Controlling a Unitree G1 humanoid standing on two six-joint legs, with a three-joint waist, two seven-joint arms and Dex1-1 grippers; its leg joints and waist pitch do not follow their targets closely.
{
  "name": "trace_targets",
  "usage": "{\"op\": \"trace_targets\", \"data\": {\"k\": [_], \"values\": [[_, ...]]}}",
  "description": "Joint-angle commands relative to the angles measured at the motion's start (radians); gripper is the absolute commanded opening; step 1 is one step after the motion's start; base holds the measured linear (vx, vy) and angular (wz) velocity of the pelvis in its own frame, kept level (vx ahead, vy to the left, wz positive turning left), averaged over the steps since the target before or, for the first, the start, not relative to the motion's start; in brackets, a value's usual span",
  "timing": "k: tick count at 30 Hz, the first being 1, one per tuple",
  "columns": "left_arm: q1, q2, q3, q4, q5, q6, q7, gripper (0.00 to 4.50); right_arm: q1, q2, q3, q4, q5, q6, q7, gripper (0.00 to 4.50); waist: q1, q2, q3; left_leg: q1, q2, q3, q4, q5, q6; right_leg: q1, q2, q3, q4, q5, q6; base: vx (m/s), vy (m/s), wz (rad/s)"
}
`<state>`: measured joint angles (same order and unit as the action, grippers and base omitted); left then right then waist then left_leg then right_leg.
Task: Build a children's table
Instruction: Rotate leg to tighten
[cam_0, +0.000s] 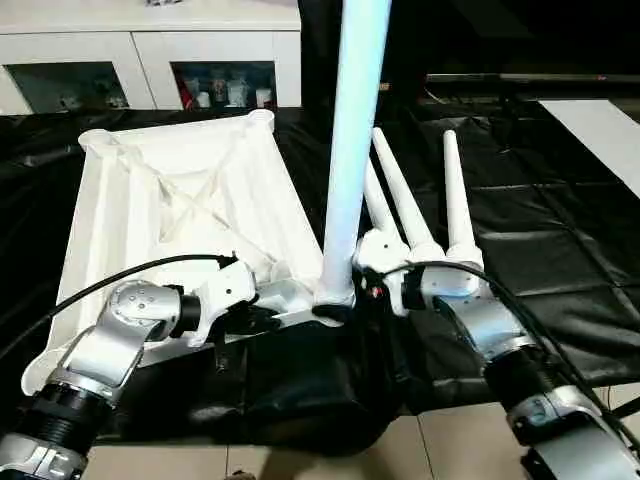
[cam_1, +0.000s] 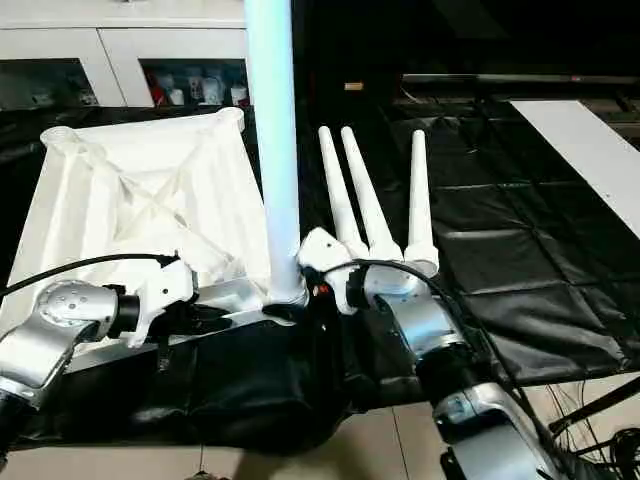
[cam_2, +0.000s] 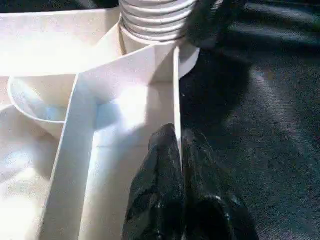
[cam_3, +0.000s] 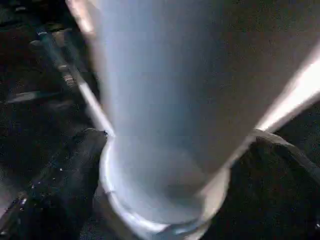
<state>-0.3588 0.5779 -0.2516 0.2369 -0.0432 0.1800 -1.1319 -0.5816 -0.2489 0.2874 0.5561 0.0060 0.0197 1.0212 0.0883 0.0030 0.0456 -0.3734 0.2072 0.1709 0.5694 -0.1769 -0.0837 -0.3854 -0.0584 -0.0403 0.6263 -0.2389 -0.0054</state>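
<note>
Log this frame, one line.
step: seating leg in tabletop corner socket | left gripper: pinching rim | right gripper: around leg | spare legs: three

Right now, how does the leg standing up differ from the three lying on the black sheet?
The standing leg is upright, its ribbed end in the tabletop's corner socket; the three lying legs rest flat on the black sheet. The right claw grips the standing one; the lying ones are untouched. All are white and tapered.
</note>
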Motion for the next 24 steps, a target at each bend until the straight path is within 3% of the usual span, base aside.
{"op": "trace_targets", "data": {"k": [1, 11, 24], "values": [[0.007, 0.007, -0.027, -0.012, 0.011, -0.001, -0.026, 0.00, 0.008, -0.008, 0.010, -0.025, -0.001, -0.006, 0.016, 4.46, -0.002, 0.006, -0.058, 0.014, 0.021, 0.000, -0.051, -0.084, 0.043, 0.047, -0.060, 0.038, -0.050, 0.174, -0.231, 0.000, 0.000, 0.00], [0.001, 0.014, -0.027, -0.002, 0.008, -0.001, -0.034, 0.00, 0.009, -0.015, -0.007, -0.031, 0.034, 0.015, 0.048, 4.30, 0.000, 0.005, -0.059, 0.014, 0.020, 0.000, -0.047, -0.073, 0.053, 0.050, -0.060, 0.037, -0.047, 0.196, -0.248, 0.000, 0.000, 0.00], [-0.003, 0.011, -0.033, 0.001, 0.003, 0.005, -0.046, 0.00, 0.008, -0.013, -0.004, 0.001, 0.045, 0.019, 0.060, 3.05, 0.002, 0.007, -0.060, 0.015, 0.019, -0.001, -0.045, -0.081, 0.049, 0.050, -0.060, 0.036, -0.046, 0.193, -0.253, 0.000, 0.000, 0.00]]}}
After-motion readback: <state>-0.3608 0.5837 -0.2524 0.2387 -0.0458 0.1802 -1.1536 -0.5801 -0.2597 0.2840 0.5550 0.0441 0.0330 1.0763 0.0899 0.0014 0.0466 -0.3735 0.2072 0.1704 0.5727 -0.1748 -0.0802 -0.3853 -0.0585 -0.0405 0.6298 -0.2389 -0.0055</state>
